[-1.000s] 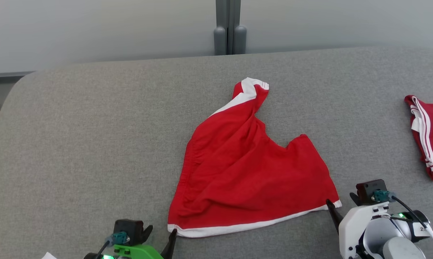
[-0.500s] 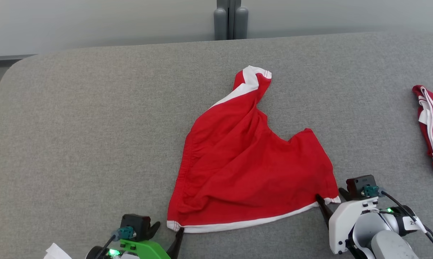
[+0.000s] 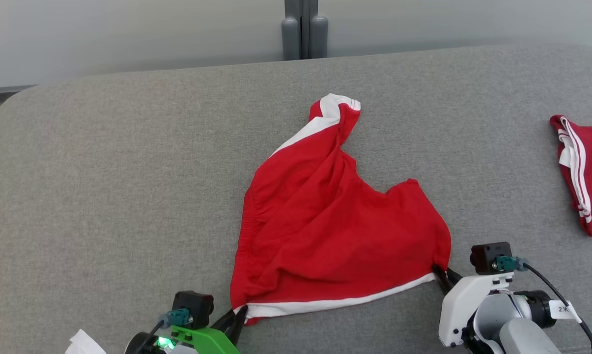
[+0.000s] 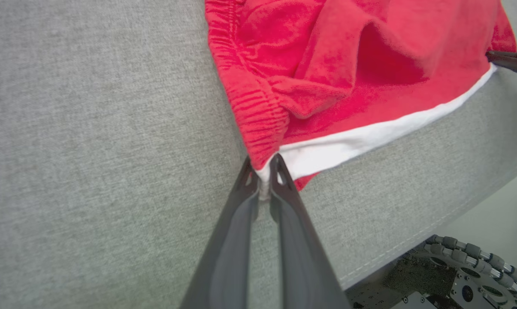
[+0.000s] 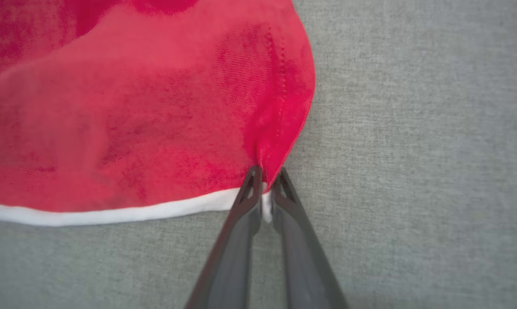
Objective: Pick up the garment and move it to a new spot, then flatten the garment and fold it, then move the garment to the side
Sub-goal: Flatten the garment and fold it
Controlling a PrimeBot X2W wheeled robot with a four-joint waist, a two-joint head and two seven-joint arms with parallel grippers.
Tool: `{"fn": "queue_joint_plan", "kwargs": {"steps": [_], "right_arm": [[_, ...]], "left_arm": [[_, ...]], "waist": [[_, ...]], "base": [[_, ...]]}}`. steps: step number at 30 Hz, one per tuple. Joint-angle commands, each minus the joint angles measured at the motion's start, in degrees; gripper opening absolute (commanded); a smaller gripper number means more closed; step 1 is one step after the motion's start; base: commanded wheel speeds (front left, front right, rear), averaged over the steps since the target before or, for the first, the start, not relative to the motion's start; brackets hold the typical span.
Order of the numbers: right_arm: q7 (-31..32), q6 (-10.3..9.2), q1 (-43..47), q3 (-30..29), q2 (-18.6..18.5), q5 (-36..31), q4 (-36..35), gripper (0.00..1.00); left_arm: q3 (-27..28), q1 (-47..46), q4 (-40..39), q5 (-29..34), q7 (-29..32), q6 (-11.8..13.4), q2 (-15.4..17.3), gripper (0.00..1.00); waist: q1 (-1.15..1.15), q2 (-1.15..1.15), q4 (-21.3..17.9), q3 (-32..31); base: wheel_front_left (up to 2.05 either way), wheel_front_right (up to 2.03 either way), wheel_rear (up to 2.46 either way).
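The garment [image 3: 335,231] is a pair of red shorts with white trim, lying rumpled on the grey cushioned surface [image 3: 119,187], one leg twisted up toward the far edge. My left gripper [image 3: 240,312] is shut on the garment's near-left corner, pinching the white trim [image 4: 327,150] between its fingertips [image 4: 264,171]. At the near-right corner my right gripper [image 3: 439,272] is shut on the garment [image 5: 134,120], its fingertips [image 5: 264,178] clamping the hem where red cloth meets the white band.
A second red piece with white stripes [image 3: 580,177] lies at the far right of the surface. A grey post [image 3: 304,29] stands behind the far edge. The surface's front edge and a wheeled base [image 4: 468,266] appear in the left wrist view.
Both grippers went from open beside the garment's near corners to shut on them. The corners have bunched slightly. The head camera shifted a little.
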Motion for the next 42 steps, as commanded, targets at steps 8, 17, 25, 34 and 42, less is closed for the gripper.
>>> {"fn": "queue_joint_plan", "kwargs": {"steps": [8, 17, 25, 34, 42], "right_arm": [[-1.25, -0.02, 3.81, -7.27, 0.21, 18.98, -17.71, 0.00], [11.20, -0.01, 2.54, -22.04, 0.09, 31.91, -52.73, 0.00], [21.55, -0.01, -13.85, -29.22, 2.79, 31.93, -58.46, 0.00], [21.25, -0.01, -38.61, -25.73, 5.05, 20.49, -38.00, 0.00], [1.93, -0.01, -58.37, -21.01, 5.46, 14.15, -11.11, 0.00]], "left_arm": [[-0.61, 2.80, -15.67, -10.40, 4.37, -0.08, 2.09, 0.00], [0.29, -2.88, -49.61, -26.84, 17.22, 1.23, 3.87, 0.00], [3.02, -20.53, -54.31, -34.42, 26.84, 7.34, 0.30, 0.00], [9.38, -45.62, -30.69, -32.21, 27.48, 7.12, -0.62, 0.00], [11.90, -67.59, 2.34, -26.65, 6.79, 1.90, -5.04, 0.00]], "waist": [[0.00, 0.00, -1.86, -3.85], [0.00, 0.00, -4.37, -4.21], [0.00, 0.00, -6.55, 0.80], [0.00, 0.00, -6.91, 12.93], [0.00, 0.00, -6.18, 18.53]], "base": [[0.00, 0.00, 0.00], [0.00, 0.00, 0.00], [0.00, 0.00, 0.00], [0.00, 0.00, 0.00], [0.00, 0.00, 0.00]]}}
